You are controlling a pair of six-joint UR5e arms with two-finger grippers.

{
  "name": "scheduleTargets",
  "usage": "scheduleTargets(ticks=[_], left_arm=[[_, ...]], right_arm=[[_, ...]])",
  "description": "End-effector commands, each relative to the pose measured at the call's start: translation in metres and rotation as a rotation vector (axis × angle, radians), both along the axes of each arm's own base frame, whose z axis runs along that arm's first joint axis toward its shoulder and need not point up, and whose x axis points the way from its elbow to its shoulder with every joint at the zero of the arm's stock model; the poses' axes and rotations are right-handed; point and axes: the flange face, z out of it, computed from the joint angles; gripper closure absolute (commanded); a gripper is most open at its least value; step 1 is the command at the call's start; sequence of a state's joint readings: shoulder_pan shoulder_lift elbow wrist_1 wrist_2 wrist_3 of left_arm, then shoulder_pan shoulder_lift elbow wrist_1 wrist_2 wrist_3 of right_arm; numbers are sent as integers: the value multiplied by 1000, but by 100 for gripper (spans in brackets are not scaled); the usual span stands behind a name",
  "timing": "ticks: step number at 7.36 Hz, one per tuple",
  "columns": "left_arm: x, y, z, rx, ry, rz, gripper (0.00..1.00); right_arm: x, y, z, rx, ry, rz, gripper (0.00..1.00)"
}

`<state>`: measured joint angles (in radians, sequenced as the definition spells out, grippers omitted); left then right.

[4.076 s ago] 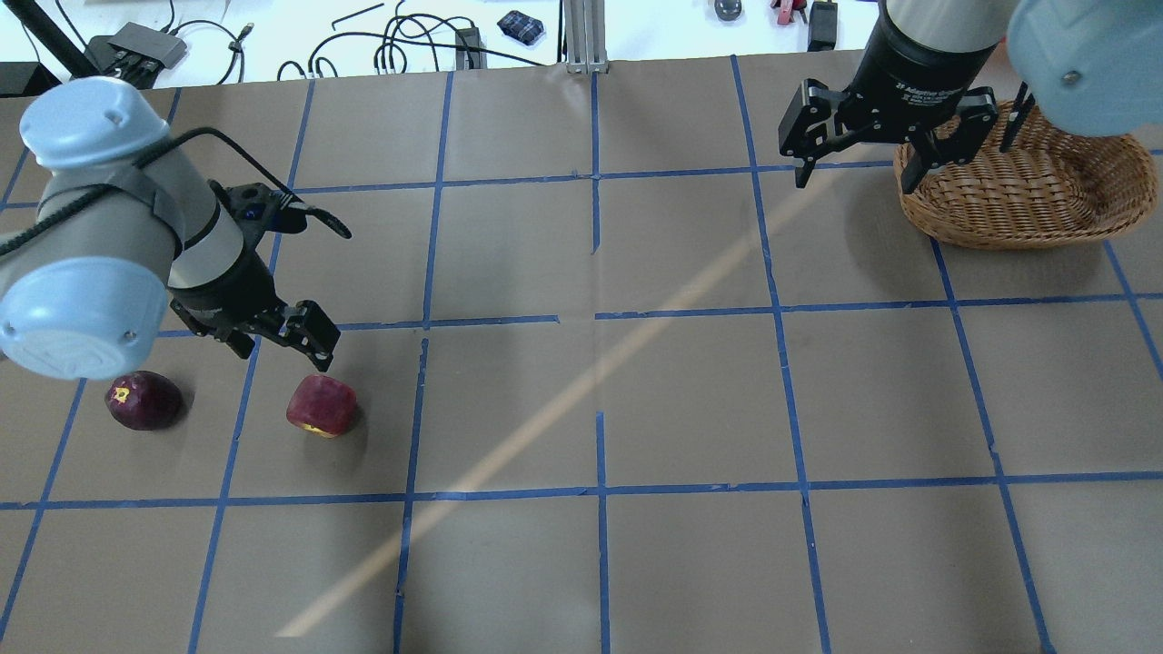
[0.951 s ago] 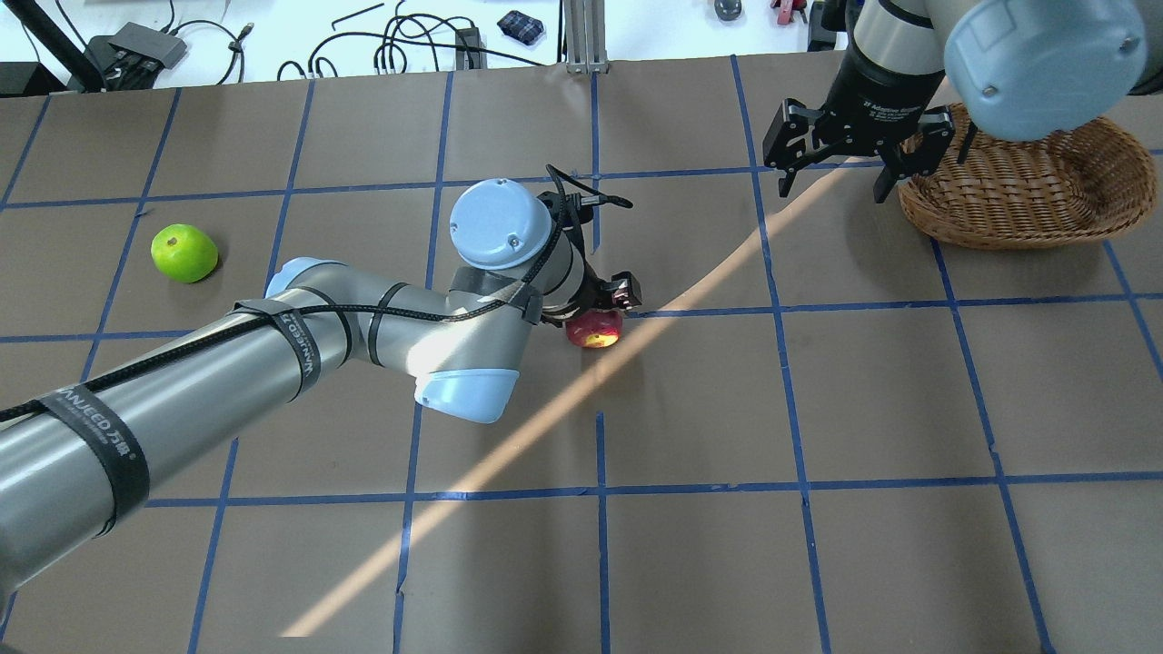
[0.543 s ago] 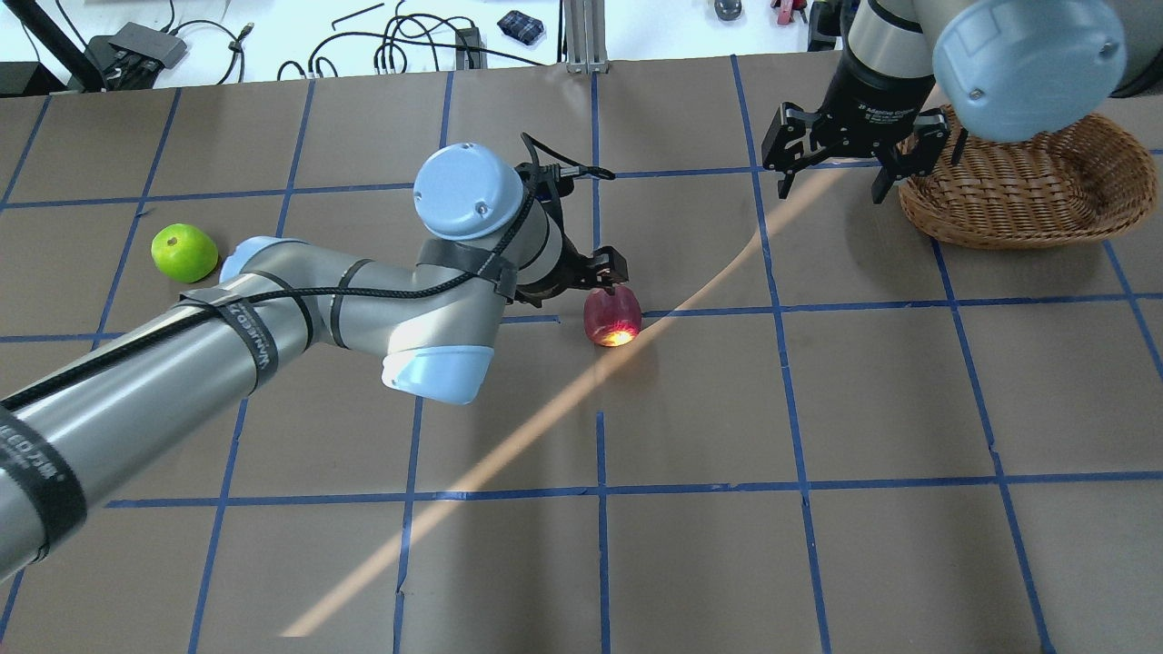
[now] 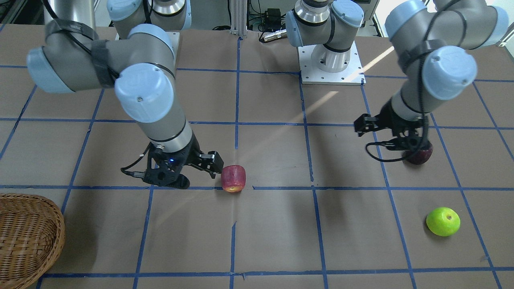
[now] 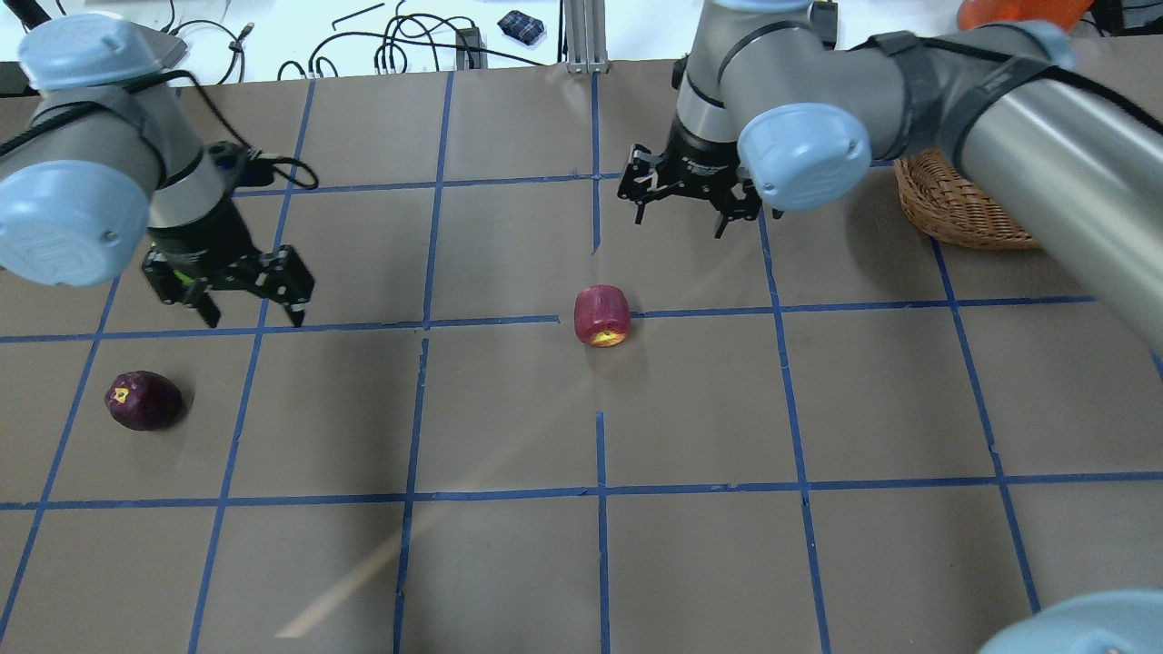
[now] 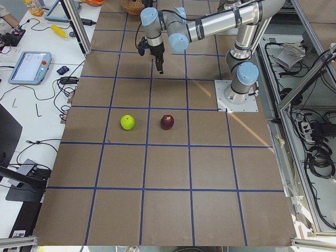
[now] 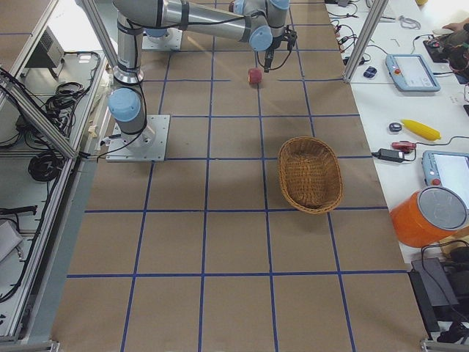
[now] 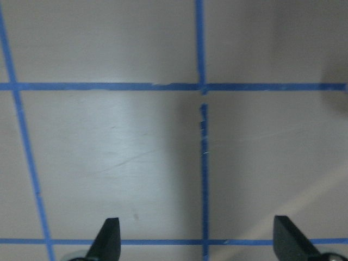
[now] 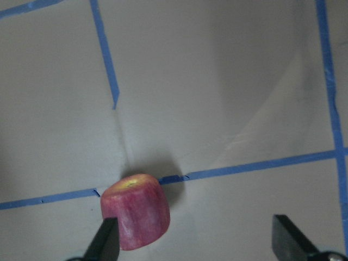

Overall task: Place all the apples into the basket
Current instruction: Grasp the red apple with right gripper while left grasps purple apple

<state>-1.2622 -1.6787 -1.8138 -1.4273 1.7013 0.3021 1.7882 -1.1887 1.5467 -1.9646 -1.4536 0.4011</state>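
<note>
Left hand (image 5: pixel 252 313): we find it spread wide and holding nothing. Its wrist view shows both fingertips (image 8: pixel 109 235) far apart over bare tabletop (image 5: pixel 690 409) crossed by blue tape lines (image 8: pixel 202 136).
Left hand position: it hangs over the robot's left part of the tabletop, near the dark maroon apple (image 5: pixel 144 400). The overhead view shows a gap between them.
Right hand (image 5: pixel 680 218): we find it spread wide, with nothing gripped. It is reached out toward the middle of the tabletop.
Red apple (image 5: pixel 601 315): it lies on its side near the middle of the tabletop, on a tape line, its yellowish end facing the robot. In the right wrist view it sits just beside one fingertip, off to that side of the opening. The two do not touch.
Dark maroon apple: it rests on the tabletop on the robot's left side.
Green apple (image 4: pixel 443 221): it rests on the tabletop on the robot's left, beyond the dark maroon apple and apart from it. The left arm hides it in the overhead view.
Basket (image 5: pixel 954 218): it stands at the robot's far right, well apart from all three apples.
</note>
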Motion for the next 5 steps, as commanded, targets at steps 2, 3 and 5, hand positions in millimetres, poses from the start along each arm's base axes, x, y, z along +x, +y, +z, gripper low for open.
scheduleTargets(ticks=[2,3,5], left_arm=[[124,7,-78,-58,4,-162,0],[138,10,-99,-46,9,-203,0],[156,17,-111,20,-26,-219,0]], right_arm=[[56,4,-64,22,5,78,0],[61,6,-73,37,7,87,0],[64,8,-98,78,17,92,0]])
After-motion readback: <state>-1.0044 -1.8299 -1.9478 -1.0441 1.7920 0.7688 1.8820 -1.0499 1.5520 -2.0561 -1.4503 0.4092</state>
